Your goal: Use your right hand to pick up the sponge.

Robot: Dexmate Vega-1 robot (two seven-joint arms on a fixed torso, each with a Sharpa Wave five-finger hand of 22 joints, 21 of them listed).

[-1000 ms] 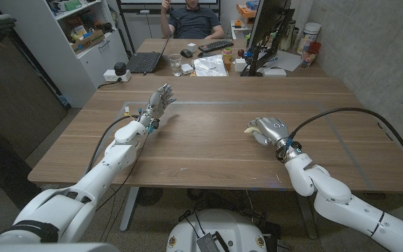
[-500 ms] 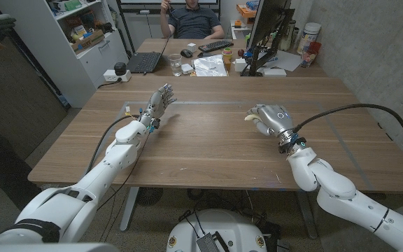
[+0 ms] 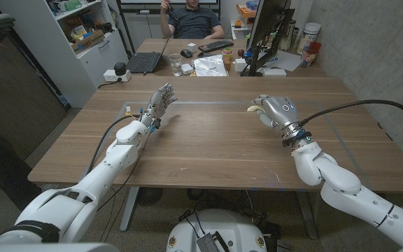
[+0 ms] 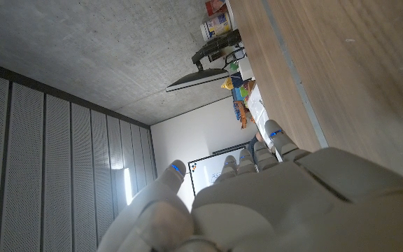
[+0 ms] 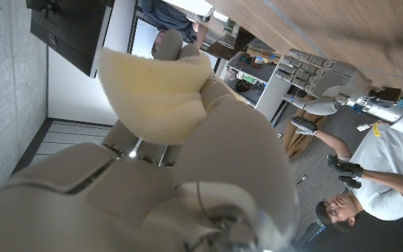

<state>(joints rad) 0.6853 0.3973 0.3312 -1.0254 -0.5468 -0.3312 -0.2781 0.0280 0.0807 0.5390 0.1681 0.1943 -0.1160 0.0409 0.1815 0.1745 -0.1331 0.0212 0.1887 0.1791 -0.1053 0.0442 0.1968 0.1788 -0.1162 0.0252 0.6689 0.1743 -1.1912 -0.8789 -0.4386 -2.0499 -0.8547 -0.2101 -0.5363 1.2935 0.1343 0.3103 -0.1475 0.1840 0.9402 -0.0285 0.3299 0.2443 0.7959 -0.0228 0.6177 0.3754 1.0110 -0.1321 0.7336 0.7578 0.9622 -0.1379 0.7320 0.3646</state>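
Note:
My right hand is raised above the right half of the wooden table, fingers curled around a pale yellow sponge that sticks out on its left side. In the right wrist view the sponge is squeezed between the fingers of the right hand. Above the table's left side my left hand hovers with its fingers apart and stretched forward, holding nothing; the left wrist view shows its palm side.
A second desk behind the table carries a laptop, a glass, a keyboard and a monitor. A person sits beyond it. A white shelf unit stands at the back left.
My right hand has lifted off the table with the sponge and moved up and farther from me. The left arm has stayed still.

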